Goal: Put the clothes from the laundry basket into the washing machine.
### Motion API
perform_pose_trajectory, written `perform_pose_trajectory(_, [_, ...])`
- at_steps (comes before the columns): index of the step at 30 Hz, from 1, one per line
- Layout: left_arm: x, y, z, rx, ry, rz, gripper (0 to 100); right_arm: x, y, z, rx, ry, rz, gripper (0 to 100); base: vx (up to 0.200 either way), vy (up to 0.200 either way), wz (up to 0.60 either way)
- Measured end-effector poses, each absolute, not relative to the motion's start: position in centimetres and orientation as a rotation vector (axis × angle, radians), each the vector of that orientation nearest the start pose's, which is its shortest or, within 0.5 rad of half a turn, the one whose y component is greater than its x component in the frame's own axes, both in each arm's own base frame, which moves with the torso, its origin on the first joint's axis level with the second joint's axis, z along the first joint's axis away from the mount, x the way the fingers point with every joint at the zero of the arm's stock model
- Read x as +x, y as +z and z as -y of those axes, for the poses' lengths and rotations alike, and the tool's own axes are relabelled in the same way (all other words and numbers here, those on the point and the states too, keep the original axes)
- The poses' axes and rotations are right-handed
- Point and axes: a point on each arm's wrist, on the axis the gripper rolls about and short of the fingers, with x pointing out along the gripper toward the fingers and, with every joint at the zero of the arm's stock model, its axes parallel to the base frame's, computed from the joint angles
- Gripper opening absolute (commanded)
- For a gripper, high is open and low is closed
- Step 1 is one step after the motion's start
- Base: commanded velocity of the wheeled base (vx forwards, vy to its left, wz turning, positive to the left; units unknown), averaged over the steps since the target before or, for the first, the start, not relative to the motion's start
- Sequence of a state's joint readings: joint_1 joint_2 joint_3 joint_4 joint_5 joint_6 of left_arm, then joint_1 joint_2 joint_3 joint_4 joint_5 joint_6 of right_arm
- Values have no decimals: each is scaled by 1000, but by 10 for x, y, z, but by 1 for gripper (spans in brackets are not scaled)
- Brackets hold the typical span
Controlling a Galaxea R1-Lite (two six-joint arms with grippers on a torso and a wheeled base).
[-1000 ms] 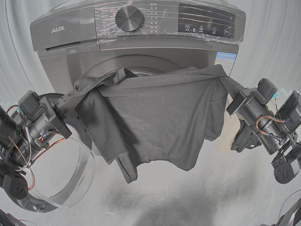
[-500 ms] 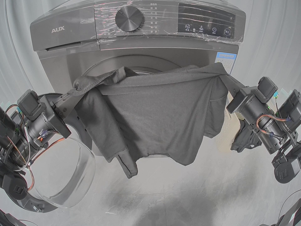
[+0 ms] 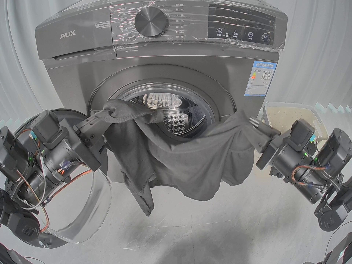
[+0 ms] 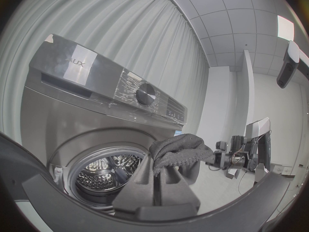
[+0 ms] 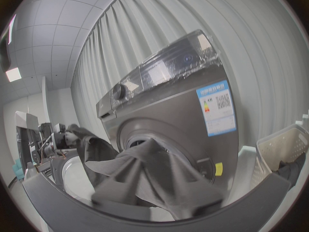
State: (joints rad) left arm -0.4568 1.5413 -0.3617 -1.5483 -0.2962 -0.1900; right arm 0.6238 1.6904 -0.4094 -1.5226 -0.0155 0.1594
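A dark grey shirt [image 3: 183, 158] hangs slack between my two grippers, in front of the washing machine [image 3: 161, 55] and just below its open drum [image 3: 168, 109]. My left gripper [image 3: 101, 116] is shut on the shirt's bunched left end [image 4: 177, 150], level with the drum's left rim. My right gripper [image 3: 256, 127] is opening at the right end [image 5: 151, 174], about level with the drum's right rim. The shirt's middle sags across the bottom of the opening. The cream laundry basket [image 3: 289, 116] stands to the right of the machine, behind my right arm, with dark clothing [image 5: 291, 169] inside.
The round glass door [image 3: 69, 198] is swung open at lower left, under my left arm. Pale curtains [image 3: 319, 48] hang behind the machine. Bare grey floor [image 3: 205, 231] lies in front of it.
My right gripper has dropped, and both grippers have moved inward with the shirt. It was stretched taut across the door opening before; it now sags and the drum is uncovered.
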Motion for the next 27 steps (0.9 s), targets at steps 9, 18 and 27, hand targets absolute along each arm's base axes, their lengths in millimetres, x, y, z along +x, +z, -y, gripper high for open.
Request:
perform_pose_trajectory(9, [203, 202, 121, -225, -804, 292, 0, 188, 129, -144, 167, 651, -32, 100, 0, 0, 0])
perform_pose_trajectory(18, [214, 201, 136, -237, -799, 290, 0, 168, 96, -144, 108, 745, -204, 100, 0, 0, 0])
perform_pose_trajectory(27, [215, 199, 140, -238, -808, 283, 0, 171, 88, -155, 100, 787, -234, 100, 0, 0, 0])
